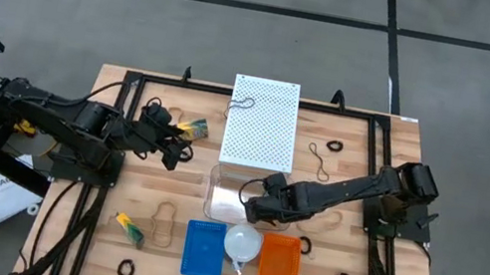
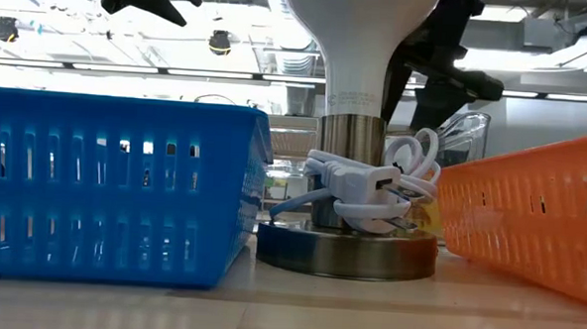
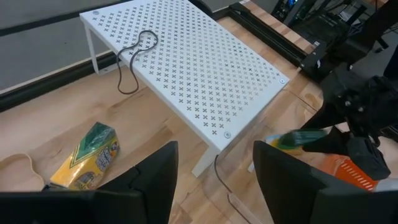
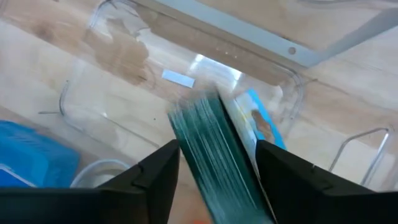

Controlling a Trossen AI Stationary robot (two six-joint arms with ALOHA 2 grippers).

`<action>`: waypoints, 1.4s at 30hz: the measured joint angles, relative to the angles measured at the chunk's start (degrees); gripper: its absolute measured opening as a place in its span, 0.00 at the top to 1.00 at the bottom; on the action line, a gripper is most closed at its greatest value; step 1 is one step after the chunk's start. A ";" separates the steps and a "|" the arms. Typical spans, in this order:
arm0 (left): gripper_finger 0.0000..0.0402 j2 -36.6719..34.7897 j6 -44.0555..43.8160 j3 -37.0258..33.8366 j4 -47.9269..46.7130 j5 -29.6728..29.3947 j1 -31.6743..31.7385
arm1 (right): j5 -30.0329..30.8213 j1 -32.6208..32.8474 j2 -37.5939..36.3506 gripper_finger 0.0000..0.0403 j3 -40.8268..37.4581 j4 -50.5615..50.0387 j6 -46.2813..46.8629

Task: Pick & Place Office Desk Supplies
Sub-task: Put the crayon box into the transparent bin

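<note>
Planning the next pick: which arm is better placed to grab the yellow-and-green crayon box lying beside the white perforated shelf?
Left. The left gripper is open, next to that yellow-and-green crayon box. The right gripper has just released another crayon box over the clear bin.

Lamp (image 2: 352, 137) between blue basket (image 2: 114, 181), orange basket (image 2: 529, 219)

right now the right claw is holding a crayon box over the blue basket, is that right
Not quite. The right claw has just released a crayon box, and it is over the clear plastic container beside the white perforated shelf, not the blue basket. The high view shows the blue basket nearer the table's front edge, and the right wrist view shows the clear container beneath the box.
</note>
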 joint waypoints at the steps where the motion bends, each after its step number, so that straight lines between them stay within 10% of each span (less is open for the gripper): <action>1: 0.50 0.00 0.00 0.00 0.00 -0.02 0.00 | 0.02 0.00 -0.14 0.48 0.00 -0.05 0.00; 42: 0.50 -0.19 -0.53 0.00 -3.85 0.13 0.00 | 8.68 -2.25 -6.04 0.63 0.56 7.13 -9.24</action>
